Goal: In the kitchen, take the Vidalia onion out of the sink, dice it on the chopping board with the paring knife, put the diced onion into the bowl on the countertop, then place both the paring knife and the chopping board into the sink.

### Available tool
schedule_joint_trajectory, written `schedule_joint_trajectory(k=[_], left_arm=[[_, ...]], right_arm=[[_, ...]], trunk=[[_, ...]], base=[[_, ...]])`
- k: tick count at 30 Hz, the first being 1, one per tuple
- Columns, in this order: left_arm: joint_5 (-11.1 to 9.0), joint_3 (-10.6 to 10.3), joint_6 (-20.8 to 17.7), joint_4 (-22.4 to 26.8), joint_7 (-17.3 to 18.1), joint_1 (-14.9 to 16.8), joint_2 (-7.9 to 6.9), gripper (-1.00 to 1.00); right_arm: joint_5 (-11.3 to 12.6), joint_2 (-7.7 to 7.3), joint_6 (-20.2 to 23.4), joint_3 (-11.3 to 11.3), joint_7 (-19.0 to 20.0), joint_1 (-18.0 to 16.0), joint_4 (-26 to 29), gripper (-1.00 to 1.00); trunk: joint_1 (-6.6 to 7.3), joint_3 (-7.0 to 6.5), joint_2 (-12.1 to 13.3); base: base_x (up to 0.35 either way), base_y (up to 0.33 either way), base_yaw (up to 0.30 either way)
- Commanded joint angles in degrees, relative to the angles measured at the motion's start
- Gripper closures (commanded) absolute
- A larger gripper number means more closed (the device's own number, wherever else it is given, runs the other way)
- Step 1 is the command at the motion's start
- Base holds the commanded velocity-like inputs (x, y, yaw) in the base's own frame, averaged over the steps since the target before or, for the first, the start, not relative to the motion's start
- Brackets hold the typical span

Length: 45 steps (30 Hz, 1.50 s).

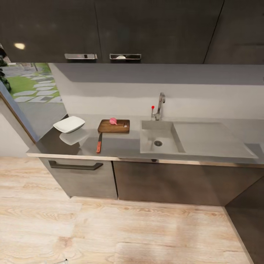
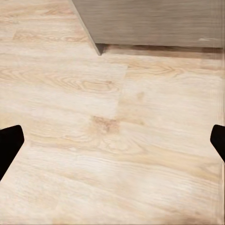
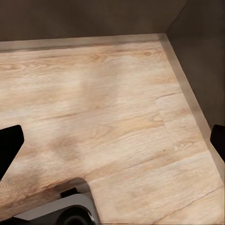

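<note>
From the head view, the little pink Vidalia onion (image 1: 113,121) sits on the brown wooden chopping board (image 1: 114,126) on the shiny grey surface (image 1: 121,146), the steel sink (image 1: 161,136) has nothing in it, and the white square bowl (image 1: 69,124) has nothing in it too, with the paring knife (image 1: 99,142) lying in front of the board. In the left wrist view, the left gripper (image 2: 112,145) has its jaws wide apart over the pale wooden floor (image 2: 112,140), holding nothing. In the right wrist view, the right gripper (image 3: 112,145) has its jaws wide apart too, holding nothing above the same floor.

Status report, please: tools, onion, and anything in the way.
Both tools open, empty, over wood floor. Vidalia onion on chopping board, not in sink. Paring knife on countertop beside board. Nothing in the way.
</note>
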<state>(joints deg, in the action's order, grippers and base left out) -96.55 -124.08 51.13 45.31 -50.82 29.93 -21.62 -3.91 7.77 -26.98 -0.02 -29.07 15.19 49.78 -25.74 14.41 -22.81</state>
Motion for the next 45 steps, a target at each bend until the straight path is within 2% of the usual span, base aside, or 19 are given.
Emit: schedule_joint_trajectory(k=[1, 5, 9, 13, 17, 19, 21, 25, 27, 30, 33, 36, 38, 41, 45], left_arm=[[-0.6, -0.4, -0.1, 0.2, -0.5, 0.1, 0.49, -1.0], [-2.8, -0.6, -0.6, 0.5, -0.5, 0.1, 1.22, -1.0], [-4.7, -2.3, -0.8, 1.7, -0.4, 0.1, 1.61, -1.0], [-5.3, -4.0, -0.9, 3.2, -0.4, 0.1, 1.79, -1.0], [-5.7, -4.5, -1.8, 4.2, -0.5, 0.1, 2.58, -1.0], [-6.2, -4.7, -3.3, 4.7, -0.6, 0.1, 3.48, -1.0], [-6.3, -4.8, -4.5, 4.8, -0.6, 0.1, 3.74, -1.0], [-6.6, -5.8, -9.0, 4.7, -0.6, 0.1, 4.11, -1.0], [-6.6, -6.4, -10.9, 3.6, -0.5, 0.1, 4.22, -1.0], [-6.6, -7.0, -12.3, 0.5, -0.4, 0.1, 5.23, -1.0], [-6.6, -7.2, -12.7, -2.8, -0.4, 0.1, 5.93, -1.0], [-6.6, -7.3, -12.9, -8.2, -0.4, 0.1, 6.46, -1.0], [-6.6, -7.3, -12.9, -13.5, -0.3, 0.1, 6.85, -1.0], [-6.6, -7.3, -13.0, -17.7, -0.3, 0.1, 7.01, -1.0], [-6.6, -7.3, -13.1, -20.4, -0.3, 0.1, 7.12, -1.0]], right_arm=[[0.0, -0.1, 0.0, -0.1, -0.4, 0.0, -0.3, -1.0], [0.6, -0.37, -0.1, -0.1, -0.4, 0.0, -1.2, -1.0], [0.8, -0.58, -0.2, -0.1, -0.3, 0.0, -1.9, -1.0], [0.9, -0.67, -0.3, -0.2, -0.3, 0.0, -2.5, -1.0], [0.9, -0.72, -0.3, -0.2, -0.3, 0.0, -2.8, -1.0], [0.9, -0.73, -0.3, -0.2, -0.3, 0.0, -2.9, -1.0], [0.9, -0.73, -0.3, -0.2, -0.3, 0.0, -2.9, -1.0], [0.9, -0.74, -0.3, -0.2, -0.3, 0.0, -2.9, -1.0], [0.9, -0.74, -0.3, -0.2, -0.3, 0.0, -2.9, -1.0], [0.9, -0.74, -0.3, -0.2, -0.3, 0.0, -2.9, -1.0], [0.9, -0.74, -0.3, -0.2, -0.3, 0.0, -2.9, -1.0], [0.9, -0.74, -0.3, -0.2, -0.3, 0.0, -2.9, -1.0], [0.9, -0.74, -0.3, -0.2, -0.3, 0.0, -2.9, -1.0], [0.9, -0.74, -0.3, -0.2, -0.3, 0.0, -2.9, -1.0], [1.0, -0.74, -0.3, -0.2, -0.3, 0.0, -2.9, -1.0]], trunk=[[-0.04, 0.01, -0.1], [-0.04, -0.35, -0.1], [-0.04, -0.71, -0.1], [-0.04, -1.07, -0.1], [-0.04, -1.43, -0.1], [-0.04, -1.61, -0.1], [-0.04, -1.8, -0.1], [-0.04, -2.16, -0.1], [-0.04, -2.34, -0.1], [-0.04, -2.61, -0.1], [-0.04, -2.88, -0.1], [-0.04, -3.15, -0.1], [-0.04, -3.34, -0.1], [-0.04, -3.61, -0.1], [-0.04, -3.97, -0.1]], base=[[0.0, 0.0, 0.0], [0.0, 0.0, 0.0], [0.0, 0.0, 0.0], [0.0, 0.0, 0.0], [0.0, 0.0, 0.0], [0.0, 0.0, 0.0], [0.0, 0.0, 0.0], [0.0, 0.0, 0.0], [0.0, 0.0, 0.0], [0.0, 0.0, 0.0], [0.0, 0.0, 0.0], [0.0, 0.0, 0.0], [0.0, 0.0, 0.0], [0.0, 0.0, 0.0], [0.0, 0.0, 0.0]])
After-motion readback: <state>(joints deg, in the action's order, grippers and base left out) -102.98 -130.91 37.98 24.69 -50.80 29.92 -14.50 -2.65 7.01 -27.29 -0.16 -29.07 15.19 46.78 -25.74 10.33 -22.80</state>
